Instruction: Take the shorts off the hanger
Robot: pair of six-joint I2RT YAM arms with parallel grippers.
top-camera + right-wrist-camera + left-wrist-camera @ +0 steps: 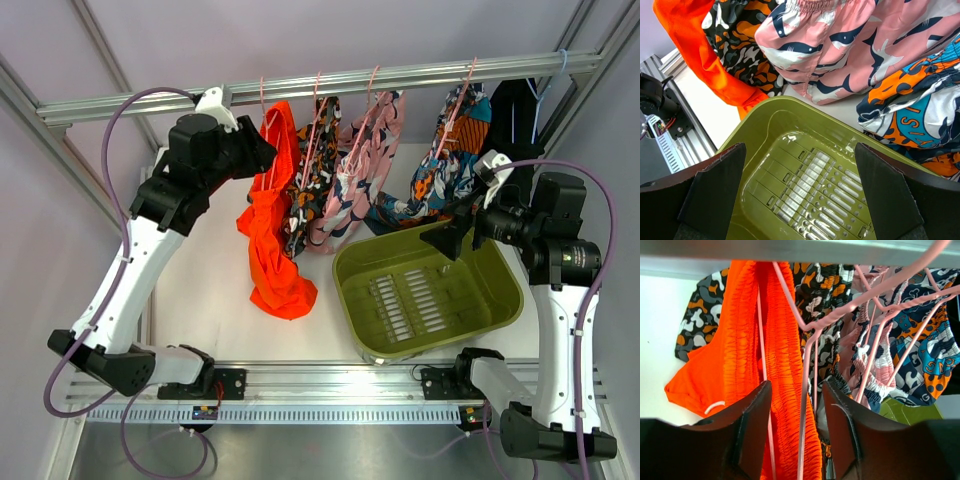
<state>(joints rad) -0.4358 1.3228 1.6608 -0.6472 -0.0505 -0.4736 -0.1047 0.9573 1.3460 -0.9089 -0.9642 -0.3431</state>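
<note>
At ten o'clock, the left hand [796,390] stands apart, flanking the shorts [737,355] and hanger [761,340]; the right hand [799,150], apart, overhangs the green tub [790,102].

Light: bright and even, from overhead.
Shadows: soft and faint, on the table by the shorts [275,250].
Glare: wet-looking sheen on the green tub [805,165] floor.
Focus: my left fingers [740,435] are dark and blurred up close.

Orange-red shorts [275,235] — bunched, still hung on pale-pink hanger [761,340], leftmost on rail [420,73].
</note>
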